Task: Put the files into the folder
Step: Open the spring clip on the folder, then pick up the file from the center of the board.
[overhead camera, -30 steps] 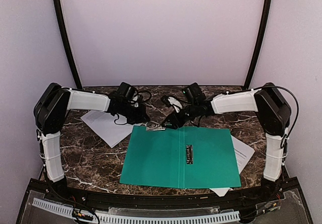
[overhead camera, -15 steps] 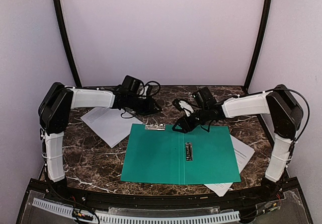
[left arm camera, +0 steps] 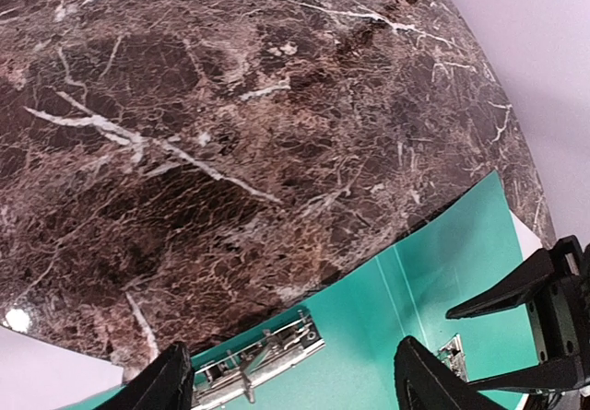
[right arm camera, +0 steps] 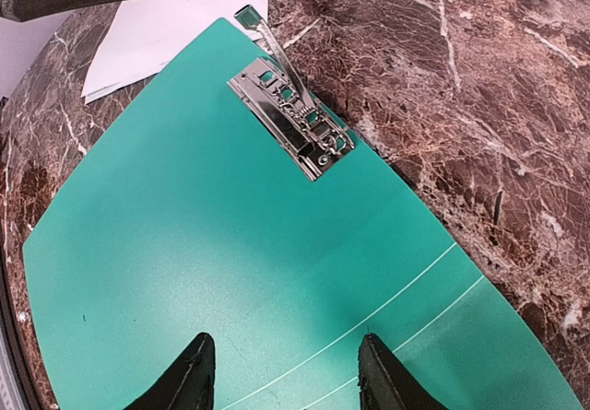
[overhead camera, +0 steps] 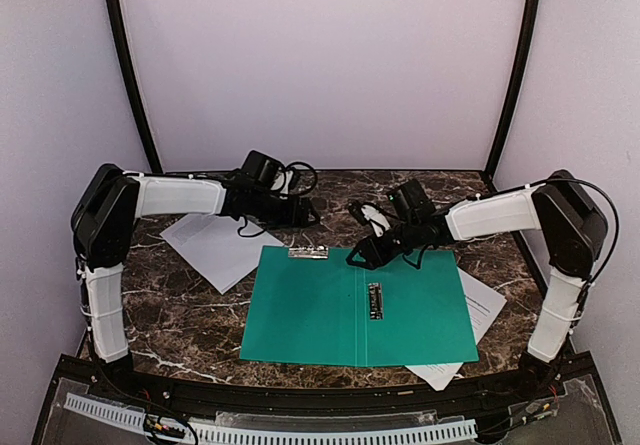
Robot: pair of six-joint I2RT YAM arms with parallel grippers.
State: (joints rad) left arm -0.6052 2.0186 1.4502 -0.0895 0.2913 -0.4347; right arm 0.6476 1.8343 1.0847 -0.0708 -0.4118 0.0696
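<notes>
The dark marble desk (overhead camera: 200,295) carries everything. Off the left arm (overhead camera: 180,195), the left jaws stand wide and empty above the folder's far edge. Off the right arm (overhead camera: 490,210), the right jaws are parted, gripping nothing, over that edge near the spine. The green folder (overhead camera: 320,315) lies open and flat by the desk's near edge. One white sheet (overhead camera: 205,245) lies toward the left edge, and a second sheet (overhead camera: 485,305) pokes out from under the folder's right side. A metal clip (overhead camera: 308,253) sits at the folder's far edge.

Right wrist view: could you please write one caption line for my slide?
Open right gripper over the unfolded green folder, metal clip at its far edge, paper beyond.
</notes>
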